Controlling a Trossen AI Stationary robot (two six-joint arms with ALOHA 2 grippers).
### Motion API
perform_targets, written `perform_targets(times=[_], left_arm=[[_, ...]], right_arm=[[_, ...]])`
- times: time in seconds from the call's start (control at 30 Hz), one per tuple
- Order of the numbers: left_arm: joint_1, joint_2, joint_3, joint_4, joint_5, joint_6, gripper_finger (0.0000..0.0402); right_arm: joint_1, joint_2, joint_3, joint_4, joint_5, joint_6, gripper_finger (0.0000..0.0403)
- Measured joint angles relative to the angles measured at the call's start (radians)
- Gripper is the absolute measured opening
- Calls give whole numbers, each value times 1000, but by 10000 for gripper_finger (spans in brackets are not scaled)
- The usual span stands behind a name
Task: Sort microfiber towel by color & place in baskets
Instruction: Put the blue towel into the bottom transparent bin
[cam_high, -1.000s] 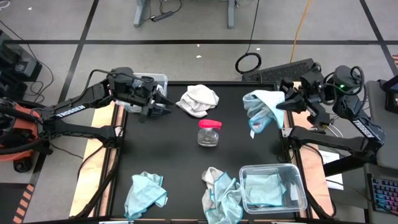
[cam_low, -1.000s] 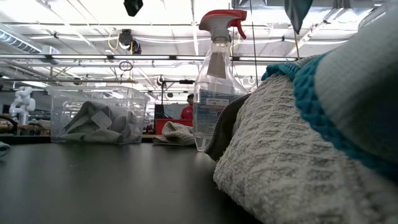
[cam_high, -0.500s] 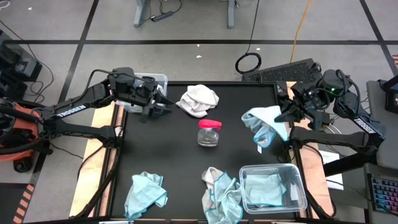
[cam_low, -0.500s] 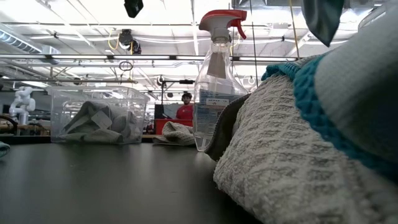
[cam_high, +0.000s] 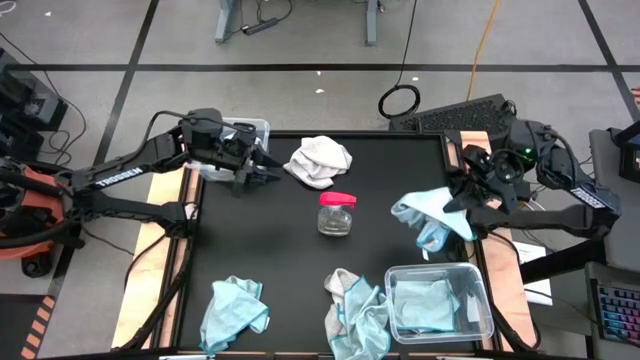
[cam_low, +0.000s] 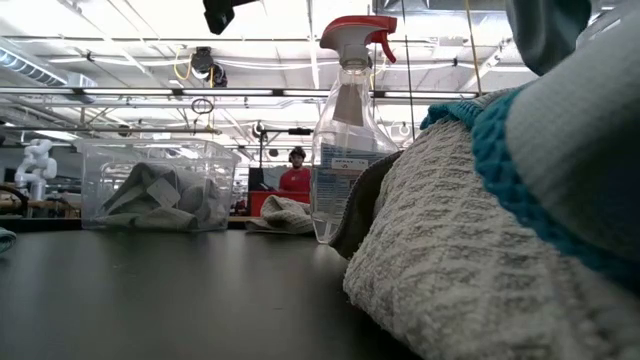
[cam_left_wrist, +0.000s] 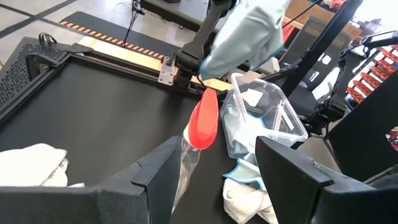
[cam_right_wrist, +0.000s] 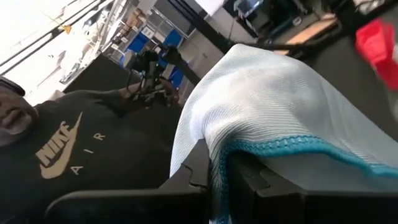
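Note:
My right gripper (cam_high: 462, 196) is shut on a light blue microfiber towel (cam_high: 428, 215) above the table's right side, just far of the near-right basket (cam_high: 478, 300). That basket has a blue towel (cam_high: 425, 305) lying in it. The far-left basket (cam_low: 155, 185) holds white towels. My left gripper (cam_high: 262, 167) hovers open beside it, touching nothing. Lying on the table are a white towel (cam_high: 320, 160) at the far middle, a blue towel (cam_high: 235, 310) at the near left, and a blue and white pile (cam_high: 355, 312) at the near middle. My right gripper pinches the light blue towel between its two fingers at a bunched part next to the teal-stitched hem (cam_right_wrist: 249, 149). The fingers come roughly level from the table's right. The towel (cam_left_wrist: 249, 37) hangs slack below them, clear of the table.
A clear bottle with a red top (cam_high: 337, 213) stands at the table's middle, between the two arms. A person in a red top (cam_low: 297, 178) stands far off in the room behind. Bare black tabletop (cam_high: 250, 235) lies left of the bottle.
My right gripper has carried the light blue towel from the far right corner toward the near edge and a little down, rolling its wrist. The towel hangs closer to the near-right basket than before.

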Motion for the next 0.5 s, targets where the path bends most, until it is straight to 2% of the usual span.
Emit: perform_targets(times=[0.5], left_arm=[[0, 12, 0, -3, 0, 7, 214]], right_arm=[[197, 10, 0, -1, 73, 206, 15]])
